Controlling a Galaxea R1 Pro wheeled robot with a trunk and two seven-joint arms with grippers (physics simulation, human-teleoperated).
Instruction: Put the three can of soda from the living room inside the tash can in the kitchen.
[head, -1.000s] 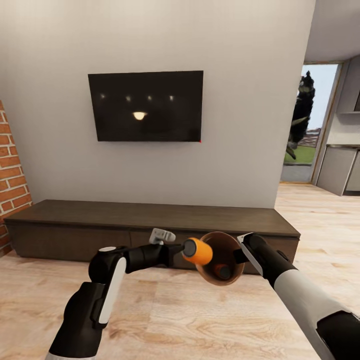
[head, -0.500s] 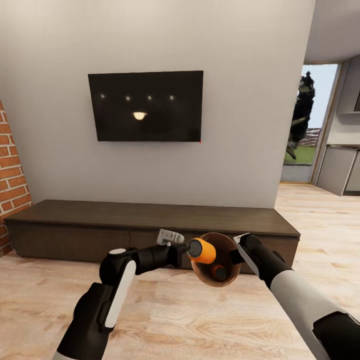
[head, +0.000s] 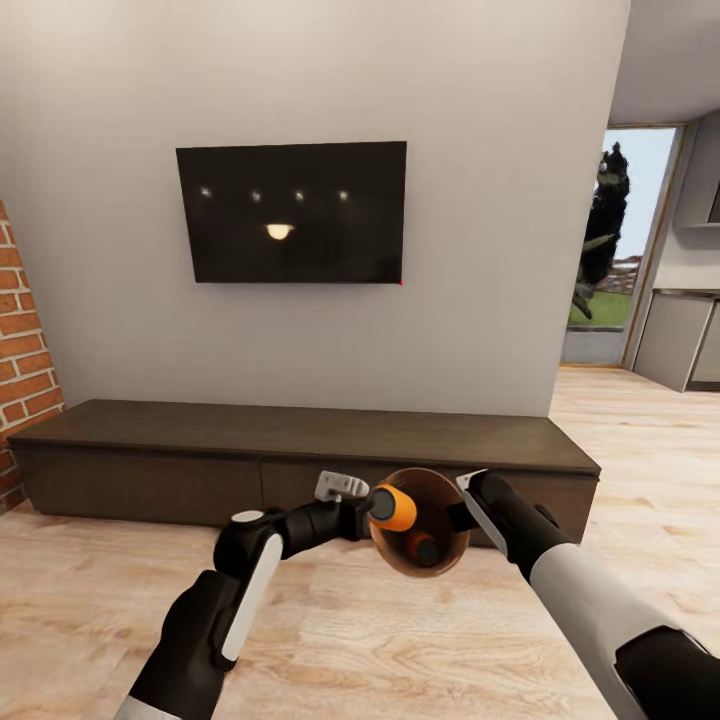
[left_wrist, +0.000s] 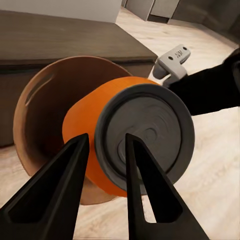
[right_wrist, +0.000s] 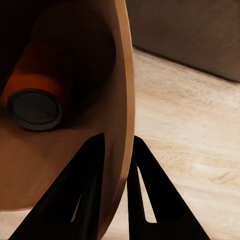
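My left gripper (head: 376, 505) is shut on an orange can of soda (head: 395, 508), holding it sideways at the mouth of the tash can (head: 432, 497). In the left wrist view the can's grey top (left_wrist: 144, 140) faces the camera between the two fingers (left_wrist: 55, 200), with the copper inside of the tash can (left_wrist: 42, 107) just behind. My right gripper (head: 462, 516) is shut on the bin's rim (right_wrist: 124, 100) and holds it tipped on its side in the air. A second orange can of soda (right_wrist: 32, 102) lies inside it, also seen in the head view (head: 424, 549).
A long dark low cabinet (head: 300, 445) runs along the wall ahead, under a wall TV (head: 291, 212). A brick fireplace edge (head: 25, 370) stands at the left. At the right, wood floor (head: 640, 440) leads through an opening to grey cabinets (head: 680, 340).
The tash can and my right arm have shifted left toward the held can. My left elbow moved right, and the can now overlaps the bin's mouth more. The camera is still.
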